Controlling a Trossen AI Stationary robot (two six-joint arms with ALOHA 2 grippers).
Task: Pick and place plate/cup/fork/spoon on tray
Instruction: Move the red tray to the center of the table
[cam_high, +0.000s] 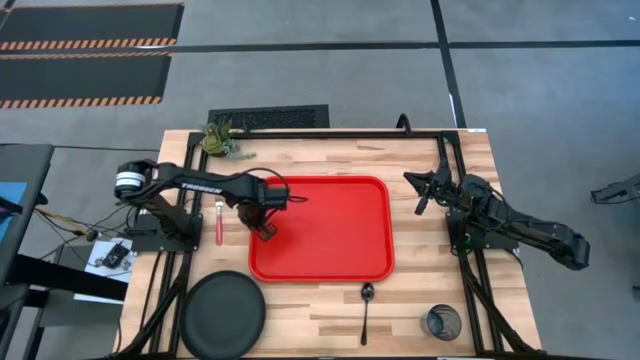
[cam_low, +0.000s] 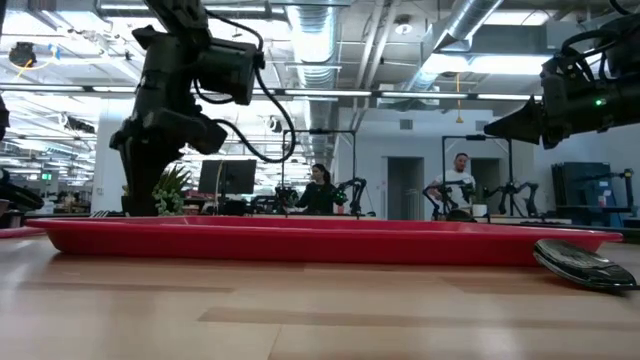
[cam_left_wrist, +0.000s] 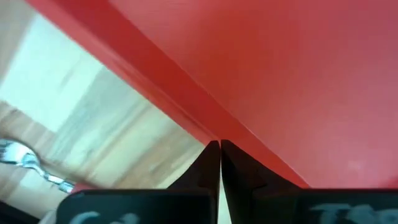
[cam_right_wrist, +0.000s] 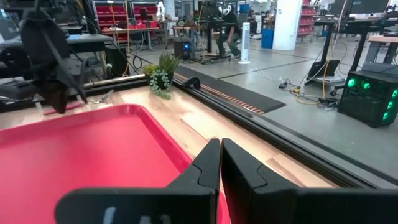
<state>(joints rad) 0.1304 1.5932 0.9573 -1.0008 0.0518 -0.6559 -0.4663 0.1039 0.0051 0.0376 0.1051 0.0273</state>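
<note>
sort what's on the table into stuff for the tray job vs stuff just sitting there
For the job:
- tray
- plate
- cup
- fork
- spoon
- left gripper, shut over the tray's left rim
- right gripper, empty, waiting at the right

Just lying about:
- small potted plant at the table's back edge

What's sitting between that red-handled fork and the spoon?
The red tray, empty, fills most of that stretch, with the left claw over its near-left edge; the overhead view shows it.
</note>
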